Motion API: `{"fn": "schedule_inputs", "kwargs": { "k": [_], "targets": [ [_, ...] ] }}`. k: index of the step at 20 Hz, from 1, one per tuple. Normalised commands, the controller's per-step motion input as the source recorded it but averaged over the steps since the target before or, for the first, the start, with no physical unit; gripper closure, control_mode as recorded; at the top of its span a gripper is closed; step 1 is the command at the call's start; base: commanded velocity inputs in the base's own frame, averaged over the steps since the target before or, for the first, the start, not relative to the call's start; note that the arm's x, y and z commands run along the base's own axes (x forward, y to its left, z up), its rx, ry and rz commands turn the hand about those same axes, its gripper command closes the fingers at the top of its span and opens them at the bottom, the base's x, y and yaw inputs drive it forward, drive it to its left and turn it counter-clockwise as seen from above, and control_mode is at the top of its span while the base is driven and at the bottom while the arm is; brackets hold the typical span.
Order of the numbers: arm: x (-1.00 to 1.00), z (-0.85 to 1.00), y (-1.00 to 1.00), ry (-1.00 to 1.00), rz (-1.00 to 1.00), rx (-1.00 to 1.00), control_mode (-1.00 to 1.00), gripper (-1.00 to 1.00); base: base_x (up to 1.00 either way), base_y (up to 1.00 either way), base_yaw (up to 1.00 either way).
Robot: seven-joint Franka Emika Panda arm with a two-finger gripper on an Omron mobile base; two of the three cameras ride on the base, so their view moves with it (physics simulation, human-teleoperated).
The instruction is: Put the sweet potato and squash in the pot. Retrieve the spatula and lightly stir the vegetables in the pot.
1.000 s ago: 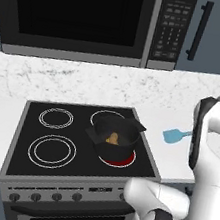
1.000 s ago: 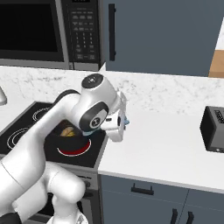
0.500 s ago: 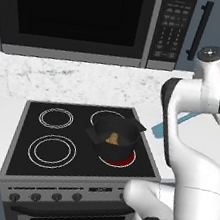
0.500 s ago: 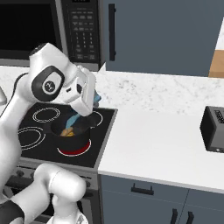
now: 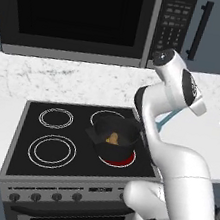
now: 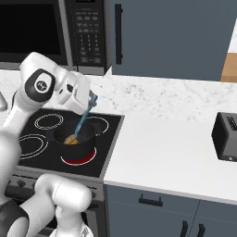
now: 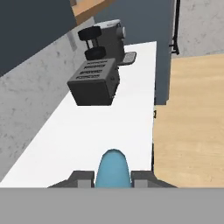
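Stove point(image 6: 46, 159): lower left of the right base view; black top, four ring burners, the one under the pot glowing red.

Pot point(image 6: 74, 138): round, black, centre-left of that view, on the lit burner. Looks rigid and fairly heavy; likely stays put under a light stir.

Vegetables point(image 6: 71, 139): orange-tan lumps inside the pot, also seen in the left base view point(image 5: 112, 138). Small, firm-looking, apt to roll; a gentle push should do.

Spatula point(image 6: 84, 119): slim, light blue, slanting down from the hand towards the pot, lower end not yet in it, still short of the vegetables. In the hand view its rounded end point(image 7: 113, 168) rises between the fingers point(image 7: 82, 179). Judged light, stiff and smooth, so it may twist in the grip; the hold sits high on the handle, giving reach but little leverage.

Gripper point(image 6: 91, 102): closed tight on the spatula handle.

Bench point(image 6: 176, 157): white, right of the stove.

Toaster point(image 6: 226, 136): dark, right edge.

Writing: the microwave point(image 6: 88, 32) panel shows marks too small to read; no brand legible.
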Motion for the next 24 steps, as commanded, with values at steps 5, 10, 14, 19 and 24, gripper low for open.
{"fn": "schedule_inputs", "kwargs": {
  "k": [5, 10, 14, 19, 24],
  "targets": [
    [0.31, -0.03, 0.54, 0.00, 0.00, 0.00, -1.00, 1.00, 0.00, 0.00, 0.00],
    [0.72, -0.39, 0.19, 0.00, 0.00, -0.08, -1.00, 1.00, 0.00, 0.00, 0.00],
    [0.78, -0.53, 0.22, 0.00, 0.00, -0.10, -1.00, 1.00, 0.00, 0.00, 0.00],
    [0.38, -0.53, 0.24, 0.00, 0.00, -0.04, -1.00, 1.00, 0.00, 0.00, 0.00],
    [0.12, -0.35, 0.11, 0.00, 0.00, 0.00, -1.00, 1.00, 0.00, 0.00, 0.00]
  ]
}}
